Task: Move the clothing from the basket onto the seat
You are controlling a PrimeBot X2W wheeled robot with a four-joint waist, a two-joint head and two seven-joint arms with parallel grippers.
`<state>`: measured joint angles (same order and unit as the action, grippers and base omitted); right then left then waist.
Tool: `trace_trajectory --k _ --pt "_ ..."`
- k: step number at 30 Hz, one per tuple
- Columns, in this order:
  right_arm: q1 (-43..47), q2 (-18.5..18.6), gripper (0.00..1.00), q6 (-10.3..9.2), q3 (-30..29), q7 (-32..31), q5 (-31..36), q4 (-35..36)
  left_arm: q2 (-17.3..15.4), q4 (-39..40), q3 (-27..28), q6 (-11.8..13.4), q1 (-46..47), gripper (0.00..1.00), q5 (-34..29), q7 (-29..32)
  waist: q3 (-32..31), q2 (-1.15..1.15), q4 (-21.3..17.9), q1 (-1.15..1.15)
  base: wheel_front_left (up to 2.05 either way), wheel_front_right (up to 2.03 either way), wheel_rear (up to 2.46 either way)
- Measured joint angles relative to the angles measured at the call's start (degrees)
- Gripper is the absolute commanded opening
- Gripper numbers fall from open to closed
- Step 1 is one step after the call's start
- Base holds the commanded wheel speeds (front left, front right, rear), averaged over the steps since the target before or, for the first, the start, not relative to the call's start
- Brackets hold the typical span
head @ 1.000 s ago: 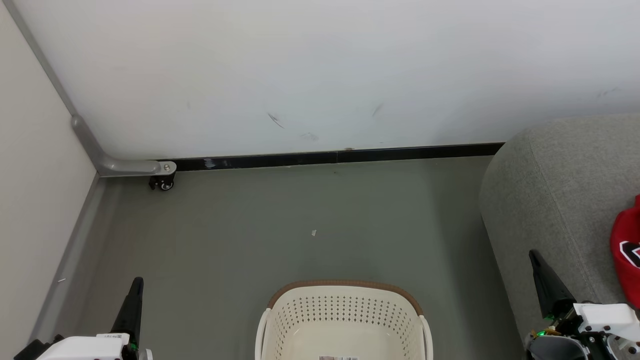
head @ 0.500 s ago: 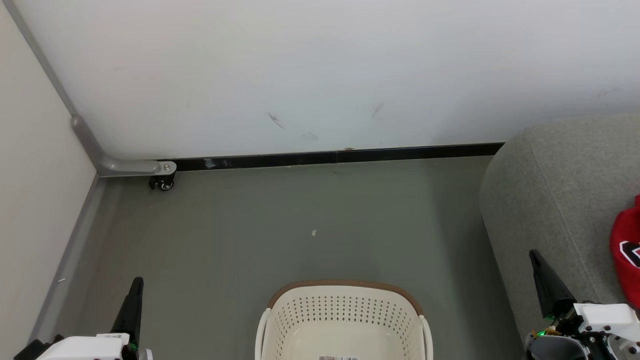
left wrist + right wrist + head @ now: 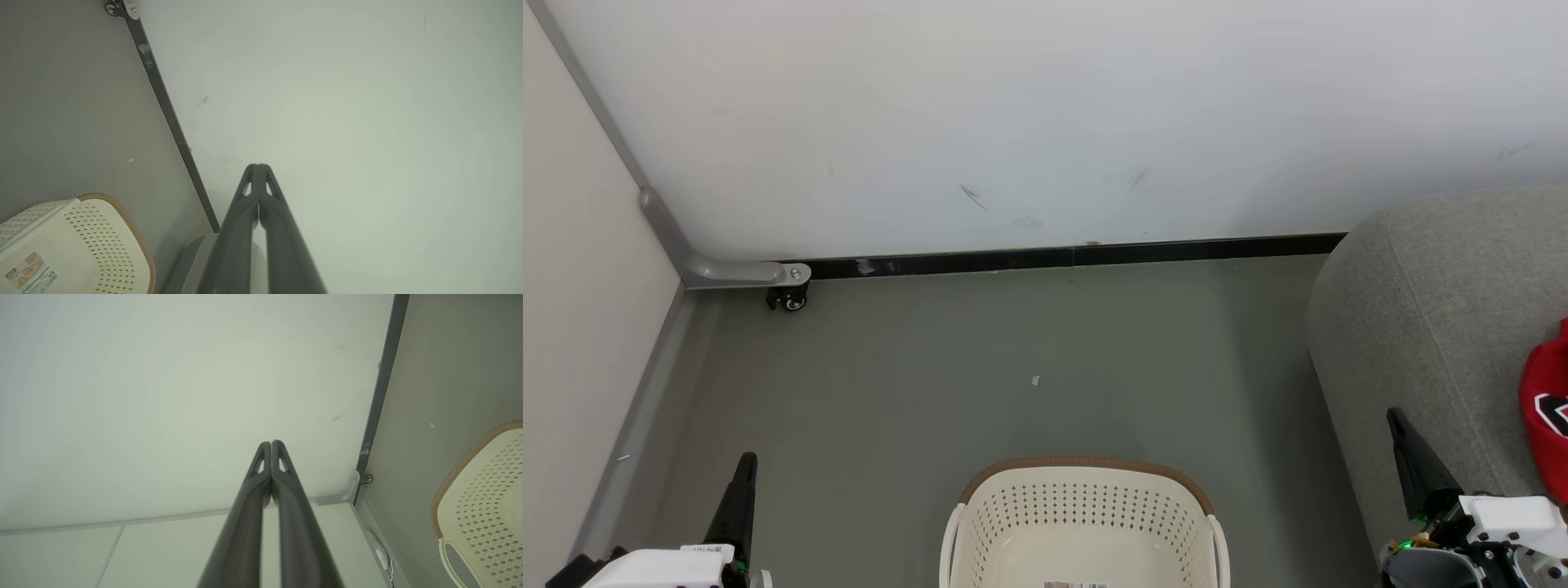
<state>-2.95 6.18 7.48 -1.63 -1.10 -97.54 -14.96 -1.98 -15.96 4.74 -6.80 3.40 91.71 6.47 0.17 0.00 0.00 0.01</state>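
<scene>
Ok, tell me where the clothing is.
In the head view the red clothing lies on the grey seat at the far right edge, past the right gripper, outside the basket.

Basket [image 3: 1086, 510] is moulded in smooth cream plastic with a slight sheen. Its rim [image 3: 1086, 464] is finished in a brown woven texture. Label [image 3: 30, 271] is printed on matt paper. Sofa [image 3: 1429, 327] is covered in coarse matt grey cloth. Garment [image 3: 1543, 367] is made of soft red cloth. Floor [image 3: 1013, 343] is finished smooth and matt. Skirting [image 3: 1062, 258] is finished in glossy black.

Paper label [image 3: 29, 272] on the basket [image 3: 107, 241] floor: barcode there, print too small to read. Clothing [image 3: 1540, 384] lettering cut off, unreadable.
</scene>
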Motion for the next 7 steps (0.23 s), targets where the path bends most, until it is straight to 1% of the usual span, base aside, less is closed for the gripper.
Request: trace_trajectory --k 7 --pt "0.0 -0.1 0.0 0.01 -0.1 -0.2 0.1 0.0 0.0 0.0 0.0 0.0 0.0 0.0 0.0 0.0 0.0 0.0 0.0 0.0 0.0 0.0 0.0"
